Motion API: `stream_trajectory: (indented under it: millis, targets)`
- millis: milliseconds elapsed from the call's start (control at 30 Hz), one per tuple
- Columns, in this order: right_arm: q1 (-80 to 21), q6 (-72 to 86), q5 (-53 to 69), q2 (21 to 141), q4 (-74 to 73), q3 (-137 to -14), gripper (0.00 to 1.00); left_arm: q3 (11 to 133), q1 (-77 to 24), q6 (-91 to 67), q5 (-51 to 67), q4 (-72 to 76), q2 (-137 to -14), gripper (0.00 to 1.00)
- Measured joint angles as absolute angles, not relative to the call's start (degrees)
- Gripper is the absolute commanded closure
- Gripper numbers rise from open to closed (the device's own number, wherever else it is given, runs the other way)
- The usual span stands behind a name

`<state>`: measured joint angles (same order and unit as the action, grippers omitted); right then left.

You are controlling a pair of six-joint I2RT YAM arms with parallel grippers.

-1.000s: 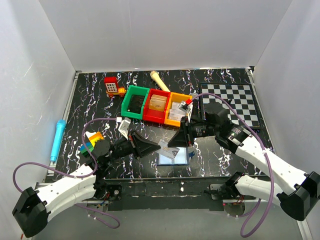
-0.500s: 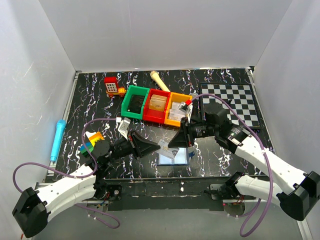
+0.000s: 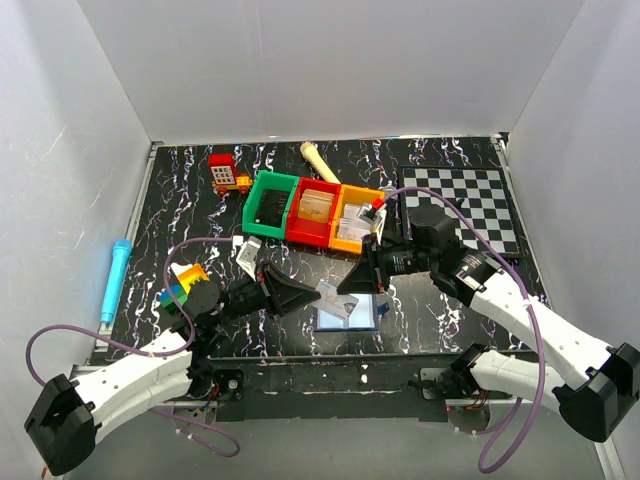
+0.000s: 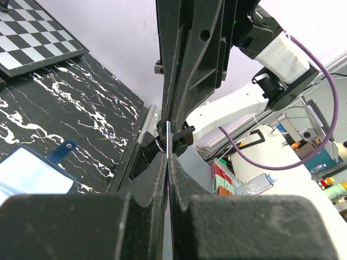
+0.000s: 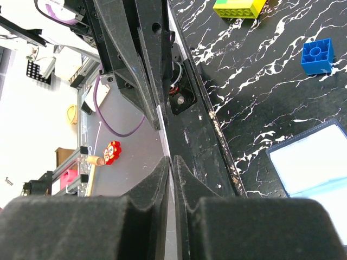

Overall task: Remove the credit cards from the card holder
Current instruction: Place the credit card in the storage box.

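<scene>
The card holder [image 3: 348,313] lies open on the table near the front edge, light blue-grey inside, snap tab to the right. It also shows in the left wrist view [image 4: 33,173] and in the right wrist view [image 5: 314,157]. A pale credit card [image 3: 330,292] hangs just above its upper left corner. My left gripper [image 3: 312,294] and right gripper [image 3: 347,284] meet tip to tip, each shut on one end of the card. The card shows edge-on in the left jaws [image 4: 168,142] and in the right jaws [image 5: 166,135].
Green, red and orange bins [image 3: 312,213] stand behind the grippers. A chessboard [image 3: 462,205] lies at the right. Toy blocks [image 3: 182,281] sit by the left arm, with a blue block [image 5: 316,56] and a yellow-green one [image 5: 238,6] near it. A blue toy microphone lies at the far left.
Almost nothing. Both grippers stay tip to tip over the holder, and the card has shifted only slightly.
</scene>
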<state>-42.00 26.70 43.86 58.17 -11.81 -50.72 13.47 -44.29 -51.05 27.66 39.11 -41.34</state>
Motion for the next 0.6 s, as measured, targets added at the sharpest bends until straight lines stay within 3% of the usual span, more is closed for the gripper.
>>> stream_trajectory:
  millis: [67, 200, 233, 300, 367, 433, 600]
  targets:
    - [-42.0, 26.79, 44.07, 58.17, -11.81, -50.72, 0.97, 13.47, -44.29, -51.07, 27.68, 39.13, -41.34, 1.0]
    - [-42.0, 26.85, 44.91, 58.19, -11.75, -50.72, 0.99, 13.47, -44.29, -51.09, 27.73, 39.11, -41.41, 1.0]
    - [-41.98, 26.83, 45.08, 58.24, -11.75, -50.72, 0.99, 13.47, -44.29, -51.07, 27.7, 39.05, -41.41, 0.9]
    - [-41.95, 26.85, 45.21, 58.24, -11.75, -50.72, 0.99, 13.47, -44.29, -51.05, 27.55, 38.68, -41.39, 0.6]
    - [-41.95, 26.85, 45.39, 58.24, -11.75, -50.7, 0.99, 13.5, -44.27, -50.39, 27.14, 37.41, -41.15, 0.44]
    - [-41.95, 26.85, 45.5, 58.17, -11.57, -50.54, 0.99, 13.54, -44.16, -49.93, 26.37, 35.09, -40.32, 0.39]
    - [-40.71, 26.79, 45.45, 57.56, -11.86, -50.22, 0.99, 15.03, -43.31, -48.12, 22.79, 26.15, -35.42, 0.39]
